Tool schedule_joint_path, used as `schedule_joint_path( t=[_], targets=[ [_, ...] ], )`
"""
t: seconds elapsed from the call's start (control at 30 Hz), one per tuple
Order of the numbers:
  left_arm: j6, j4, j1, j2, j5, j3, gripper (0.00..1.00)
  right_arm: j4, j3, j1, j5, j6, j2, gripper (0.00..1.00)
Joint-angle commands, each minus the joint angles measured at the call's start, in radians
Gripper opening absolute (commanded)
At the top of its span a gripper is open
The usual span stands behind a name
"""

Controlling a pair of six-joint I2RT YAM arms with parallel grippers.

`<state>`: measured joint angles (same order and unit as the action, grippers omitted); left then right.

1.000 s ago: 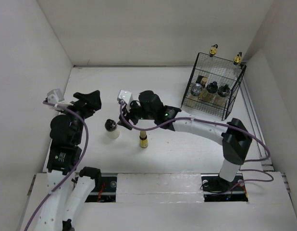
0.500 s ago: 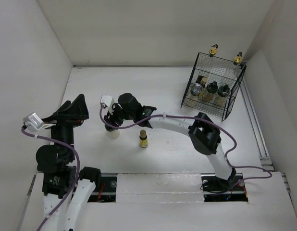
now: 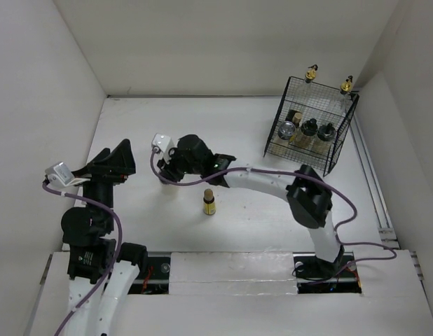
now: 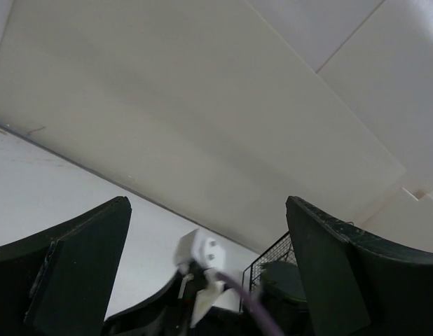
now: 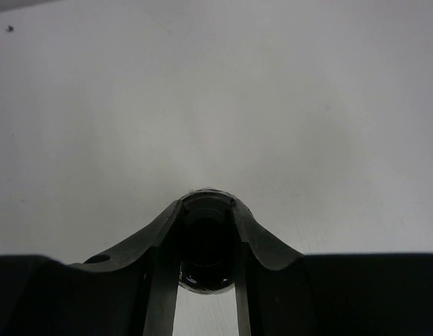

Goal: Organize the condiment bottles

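Right pincer (image 5: 206, 210) has closed onto dark-lidded shaker (image 5: 206, 262), pinching its lid; left pincer (image 4: 206, 203) spread wide, empty.

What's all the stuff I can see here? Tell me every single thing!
Basket: one, black wire, far right corner of the table.
Tall bottles: two, clear glass with gold tops, at the back of the basket.
Shakers: three, dark lids, in a row in the basket.
Held shaker: one, dark lid showing, between the right gripper's fingers.
Small bottle: one, yellow with brown cap, standing mid-table.
Table: one, white.
Left gripper: one, black, open, empty.
Right gripper: one, black, closed on the held shaker.
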<state>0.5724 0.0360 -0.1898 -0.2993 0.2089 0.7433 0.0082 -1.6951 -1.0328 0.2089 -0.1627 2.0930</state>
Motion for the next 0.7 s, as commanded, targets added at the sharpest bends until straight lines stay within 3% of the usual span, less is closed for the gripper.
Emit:
schedule_joint_path(
  t=[0.0,0.2,0.37,0.57,0.67],
  targets=[
    [-0.008,0.071,-0.005,-0.011,-0.022,-0.009,0.88,0.214,0.036,0.066,-0.052,0.021,-0.314,0.08],
    [-0.008,0.1,-0.005,-0.069,-0.124,-0.019,0.88,0.254,0.332,0.246,-0.189,0.054,-0.678,0.07],
    [-0.008,0.079,-0.005,-0.243,-0.317,0.036,0.9,0.125,0.526,0.397,-0.376,0.11,-1.019,0.05],
    [-0.017,0.084,-0.005,-0.369,-0.417,0.056,0.92,-0.074,0.643,0.672,-0.43,0.181,-1.208,0.04],
    [-0.008,0.094,-0.005,-0.37,-0.427,0.045,0.93,-0.088,0.679,0.793,-0.359,0.19,-1.208,0.03]
  ],
)
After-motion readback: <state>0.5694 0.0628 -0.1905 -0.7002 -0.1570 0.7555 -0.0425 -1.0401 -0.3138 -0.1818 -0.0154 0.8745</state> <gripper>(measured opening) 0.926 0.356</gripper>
